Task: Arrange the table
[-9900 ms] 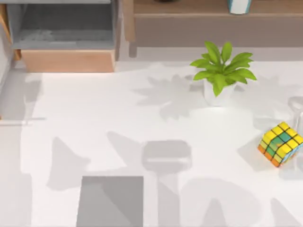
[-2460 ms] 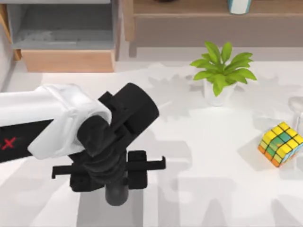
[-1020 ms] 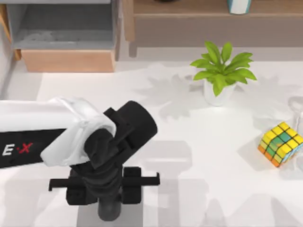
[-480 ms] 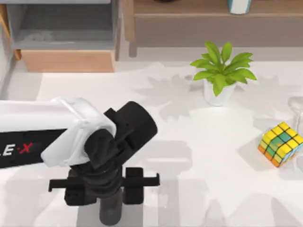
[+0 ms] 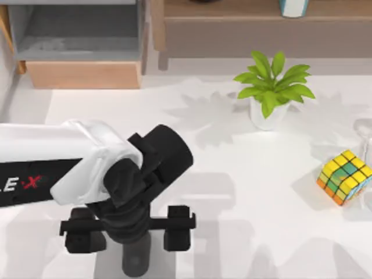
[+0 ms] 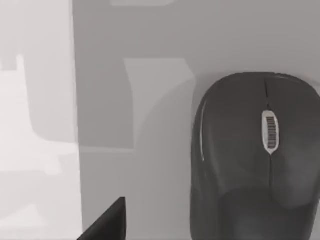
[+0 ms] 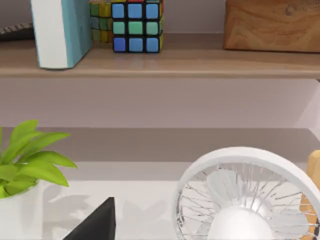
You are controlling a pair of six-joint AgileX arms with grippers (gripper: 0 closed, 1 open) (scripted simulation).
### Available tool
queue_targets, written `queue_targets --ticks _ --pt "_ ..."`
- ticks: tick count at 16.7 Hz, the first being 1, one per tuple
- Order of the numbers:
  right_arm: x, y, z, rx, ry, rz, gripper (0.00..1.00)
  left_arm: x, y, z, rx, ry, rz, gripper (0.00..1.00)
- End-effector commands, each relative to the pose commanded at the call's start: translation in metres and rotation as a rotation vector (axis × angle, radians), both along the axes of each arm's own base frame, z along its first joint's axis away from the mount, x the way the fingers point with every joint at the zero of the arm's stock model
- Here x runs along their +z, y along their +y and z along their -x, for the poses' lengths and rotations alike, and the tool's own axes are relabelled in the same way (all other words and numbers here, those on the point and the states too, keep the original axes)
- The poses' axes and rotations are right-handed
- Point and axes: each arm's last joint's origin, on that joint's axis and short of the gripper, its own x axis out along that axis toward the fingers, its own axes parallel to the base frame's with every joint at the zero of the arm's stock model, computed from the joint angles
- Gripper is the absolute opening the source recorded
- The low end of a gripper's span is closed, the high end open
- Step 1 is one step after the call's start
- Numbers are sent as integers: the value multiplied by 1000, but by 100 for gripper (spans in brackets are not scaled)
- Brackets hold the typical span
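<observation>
While the left arm reaches in from the 9 o'clock edge of the table (image 5: pixel 232 232), the left gripper (image 5: pixel 129 232) is seen hanging over the grey mat (image 5: pixel 163 264) near the 6 o'clock edge, its fingers (image 5: pixel 177 228) spread wide apart and nothing held between them. Below it a dark grey mouse (image 6: pixel 255 160) is shown lying on the mat in the left wrist view, and its rounded body (image 5: pixel 136 261) is glimpsed between the spread fingers from above. A potted green plant (image 5: pixel 272 87) is set toward 1 o'clock on the white table, and a colourful puzzle cube (image 5: pixel 344 177) lies tilted near the 3 o'clock edge. Along the 12 o'clock side a light-wood and grey shelf unit (image 5: pixel 81 52) is placed. From the right wrist view a white fan (image 7: pixel 247 200) is seen close by, with a second cube (image 7: pixel 135 25) and a pale blue book (image 7: pixel 60 30) standing on a wooden shelf (image 7: pixel 200 62) behind it. Whether the right gripper (image 7: pixel 92 225) is spread or closed cannot be told.
</observation>
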Motion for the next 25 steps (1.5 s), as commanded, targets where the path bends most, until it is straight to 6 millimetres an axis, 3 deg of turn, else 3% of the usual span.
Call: queue_targets --ticks 7,13,19,22,25 --pt "0 0 0 0 0 0 100 0 2 -3 -12 -14 21 100" --pt "0 0 0 0 0 0 100 -3 26 -34 -156 -196 199 100" --pt "0 0 0 0 0 0 100 -7 85 -73 -425 -636 265 100" --pt "0 0 0 0 0 0 100 -8 127 -83 -574 -902 145 100" --pt "0 0 0 0 0 0 100 -10 172 -83 -713 -1124 -91 100"
